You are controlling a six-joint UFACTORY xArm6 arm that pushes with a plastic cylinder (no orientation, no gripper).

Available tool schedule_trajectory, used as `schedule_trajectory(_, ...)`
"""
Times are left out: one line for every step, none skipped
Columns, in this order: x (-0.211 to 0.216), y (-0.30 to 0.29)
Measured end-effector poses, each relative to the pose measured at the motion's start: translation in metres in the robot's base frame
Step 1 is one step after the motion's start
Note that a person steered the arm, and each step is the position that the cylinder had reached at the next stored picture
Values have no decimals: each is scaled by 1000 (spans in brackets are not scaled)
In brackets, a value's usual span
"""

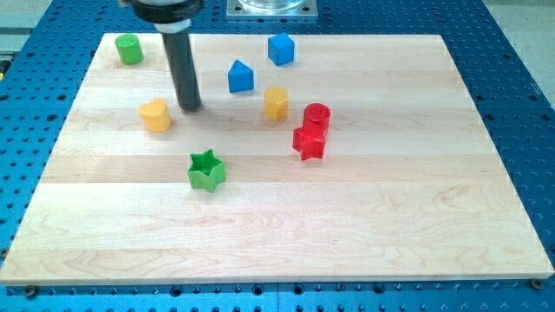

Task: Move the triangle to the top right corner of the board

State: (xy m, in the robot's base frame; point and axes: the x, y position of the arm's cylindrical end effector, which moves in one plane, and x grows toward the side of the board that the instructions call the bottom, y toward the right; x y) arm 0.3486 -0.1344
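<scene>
The blue triangle block (241, 77) sits on the wooden board (347, 217) in its upper middle. My tip (190, 107) rests on the board to the left of and slightly below the triangle, a short gap away. A yellow heart block (156, 114) lies just left of my tip. The rod rises from the tip to the view's top edge.
A blue cube (281, 48) is up and right of the triangle. A yellow hexagon block (276, 102) lies below right of it. A red cylinder (316, 115) touches a red star (309, 142). A green star (206, 170) and a green cylinder (129, 48) also stand on the board.
</scene>
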Motion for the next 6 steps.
schedule_trajectory(-23,50)
schedule_trajectory(-29,133)
schedule_trajectory(-35,96)
schedule_trajectory(-65,75)
schedule_trajectory(-68,106)
schedule_trajectory(-61,150)
